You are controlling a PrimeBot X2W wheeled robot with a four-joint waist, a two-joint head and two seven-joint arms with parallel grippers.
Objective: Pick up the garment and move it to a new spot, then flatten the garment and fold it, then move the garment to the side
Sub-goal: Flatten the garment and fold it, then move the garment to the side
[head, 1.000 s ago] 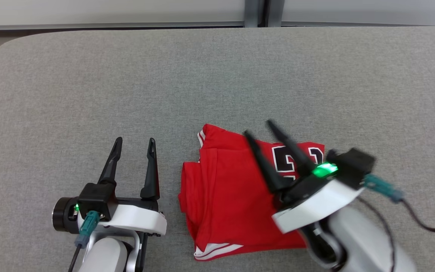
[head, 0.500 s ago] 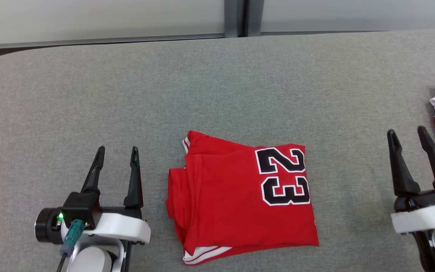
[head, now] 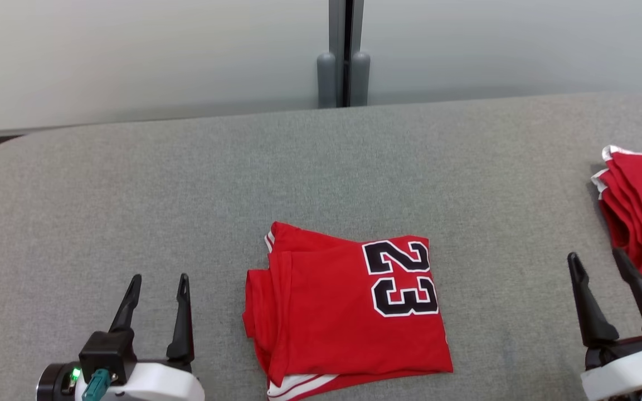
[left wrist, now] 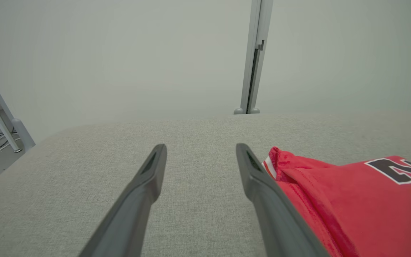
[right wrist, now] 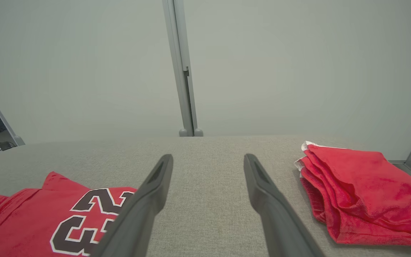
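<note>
The garment [head: 343, 312] is a red jersey with a black "23", folded into a rough square on the grey table [head: 187, 195]. It also appears at the right of the left wrist view [left wrist: 351, 200] and at the lower left of the right wrist view [right wrist: 48, 217]. My left gripper [head: 156, 281] rests at the lower left, a hand's width left of the jersey, open and empty. My right gripper [head: 597, 260] stands at the lower right, well clear of the jersey, open with nothing between its fingers.
A stack of folded red cloth [head: 638, 209] lies at the table's right edge, just beyond my right gripper, and shows again in the right wrist view [right wrist: 362, 192]. A pale wall with a grey post [head: 343, 55] runs behind the table.
My right gripper has lifted off the jersey and swung far to the right. The camera has tilted up, so the whole scene sits lower and the red stack has come into view.
</note>
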